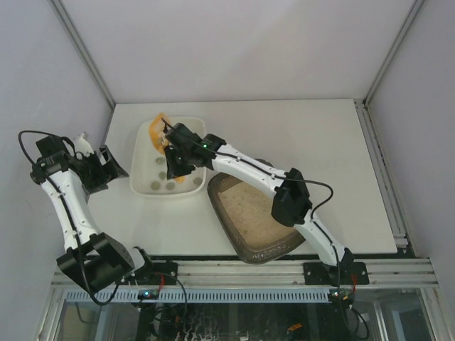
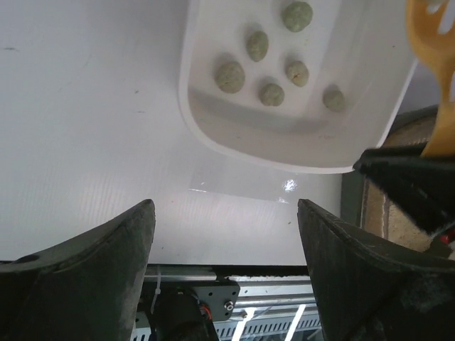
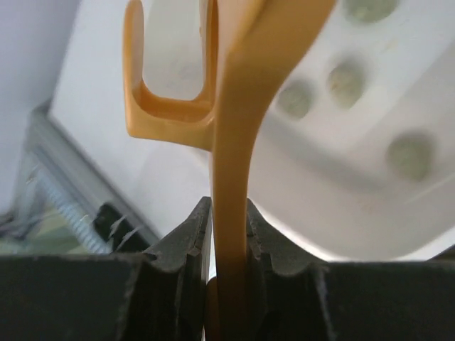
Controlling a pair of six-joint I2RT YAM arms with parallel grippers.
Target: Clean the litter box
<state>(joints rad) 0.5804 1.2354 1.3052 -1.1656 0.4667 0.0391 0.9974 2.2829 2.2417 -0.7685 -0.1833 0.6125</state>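
The white tray [image 1: 137,174] sat toward 10 o'clock on the table [image 1: 313,135]. The right arm [image 1: 249,169] reached across to it and hid the far rim of the litter box [image 1: 264,256], which lay just beside the tray at its 4 o'clock. The right gripper [image 3: 229,213] pinched the yellow scoop [image 3: 238,106] by its handle, and the blade was cut off in the wrist view. The left gripper [image 2: 226,213] hung spread and empty at the tray's 9 o'clock. Grey-green clumps [image 2: 229,76] lay in the tray, and pale litter [image 1: 249,213] filled the box.
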